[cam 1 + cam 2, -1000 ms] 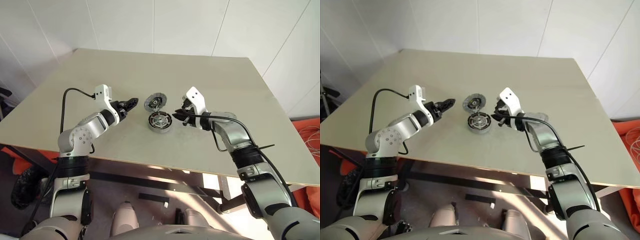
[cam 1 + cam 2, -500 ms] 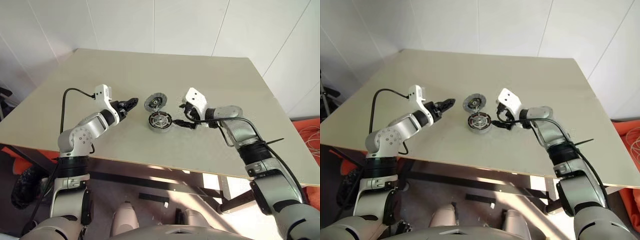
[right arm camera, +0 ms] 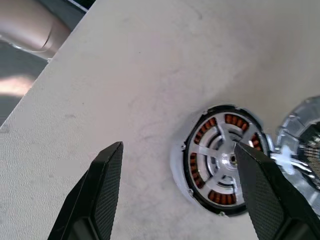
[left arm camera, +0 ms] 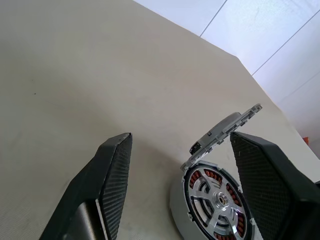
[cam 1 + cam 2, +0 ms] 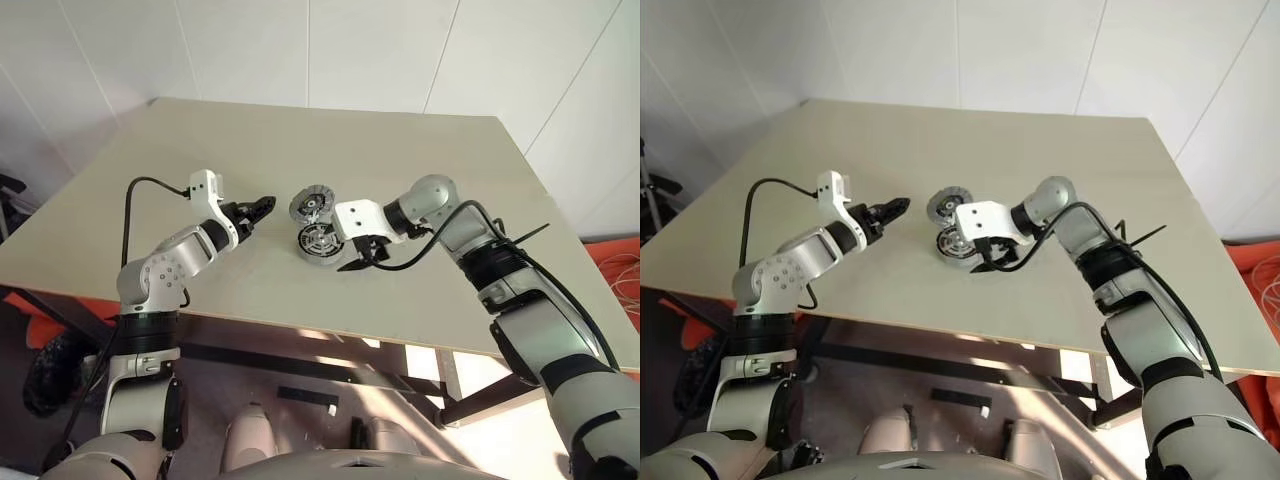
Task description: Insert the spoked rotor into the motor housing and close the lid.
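The motor housing (image 5: 318, 241) sits mid-table, a short round ring with coppery windings (image 3: 216, 195). The silver spoked rotor (image 3: 220, 152) lies inside it, flat over the windings. The lid (image 5: 311, 205) stands tilted up at the housing's far rim, seen edge-on in the left wrist view (image 4: 231, 128). My right gripper (image 5: 360, 256) hangs just to the near right of the housing, angled down, open, nothing between its fingers (image 3: 102, 190). To the left of the lid, and apart from it, my left gripper (image 5: 266, 204) points at it, open and empty, its fingers (image 4: 114, 170) wide.
The beige table (image 5: 420, 160) has bare surface all round the motor. Its front edge (image 5: 330, 335) runs close below the grippers. Black cables loop from both wrists. White walls stand behind.
My right arm has swung left and rolled its wrist, so the gripper now points down beside the housing's near right, and its fingers have spread. The left arm, housing and lid have not moved.
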